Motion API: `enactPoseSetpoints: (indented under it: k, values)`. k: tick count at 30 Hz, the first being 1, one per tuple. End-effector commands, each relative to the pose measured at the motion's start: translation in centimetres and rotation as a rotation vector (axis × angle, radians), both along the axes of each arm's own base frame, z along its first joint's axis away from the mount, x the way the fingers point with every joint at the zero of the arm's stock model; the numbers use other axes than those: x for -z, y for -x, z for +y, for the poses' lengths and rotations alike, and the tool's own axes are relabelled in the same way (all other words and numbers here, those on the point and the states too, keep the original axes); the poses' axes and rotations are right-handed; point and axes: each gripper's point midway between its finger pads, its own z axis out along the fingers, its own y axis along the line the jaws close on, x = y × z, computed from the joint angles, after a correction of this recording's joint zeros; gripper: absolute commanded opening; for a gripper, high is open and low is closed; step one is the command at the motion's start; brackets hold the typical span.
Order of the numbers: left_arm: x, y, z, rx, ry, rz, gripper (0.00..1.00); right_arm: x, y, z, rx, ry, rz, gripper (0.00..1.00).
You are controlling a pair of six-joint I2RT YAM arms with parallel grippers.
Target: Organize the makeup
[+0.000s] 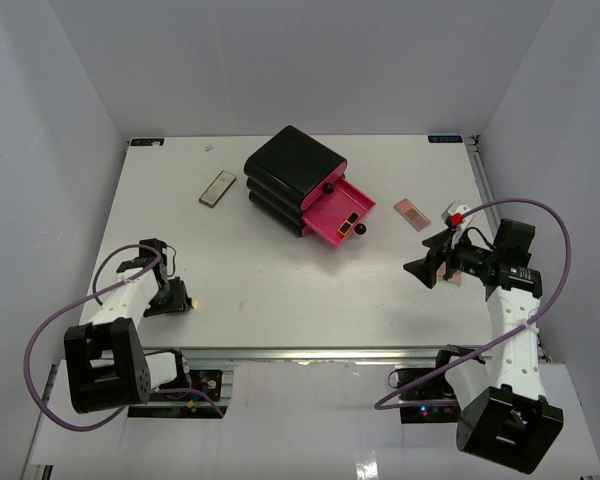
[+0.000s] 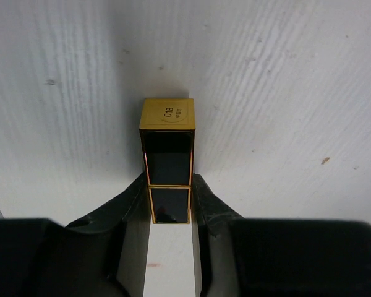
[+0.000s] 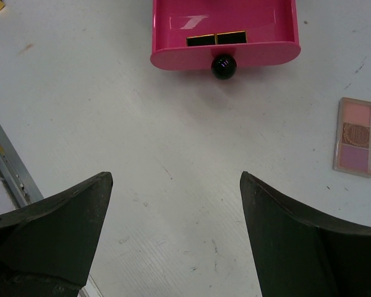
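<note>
A black-and-gold lipstick tube [image 2: 167,158] lies on the white table, its gold end pointing away from my left gripper [image 2: 169,207]. The jaws press against both sides of its near end. From above, that gripper [image 1: 172,297] sits low at the near left with the tube's tip [image 1: 194,302] poking out. My right gripper [image 3: 173,176] hangs open over bare table, facing the pink drawer [image 3: 222,52], which holds another lipstick tube [image 3: 216,39]. A pink palette [image 3: 356,137] lies to its right. A slim tan-and-silver case [image 1: 217,188] lies left of the box.
The big black box [image 1: 292,168] stands at the back centre with its middle pink drawer [image 1: 330,215] pulled out toward the right arm. The drawer's black knob [image 3: 222,67] faces my right gripper. White walls close in the table on three sides.
</note>
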Motion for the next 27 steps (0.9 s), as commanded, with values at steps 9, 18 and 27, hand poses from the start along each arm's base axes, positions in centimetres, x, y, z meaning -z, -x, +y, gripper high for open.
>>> enactPoseSetpoints:
  k: [9,18,27]
  values:
    - [-5.0,-5.7,-3.0,0.466,0.030,-0.288,0.00,0.6,-0.1,0.1,-0.008,-0.007,0.016,0.90]
    - [-14.0,-9.6,-12.1,1.075,-0.110,-0.704,0.00,1.4,-0.5,-0.4,0.019,0.007,0.035,0.90]
    - [-20.5,-9.1,-27.2,1.833,-0.276,-1.039,0.00,2.0,-1.1,-1.0,0.047,0.027,0.044,0.90]
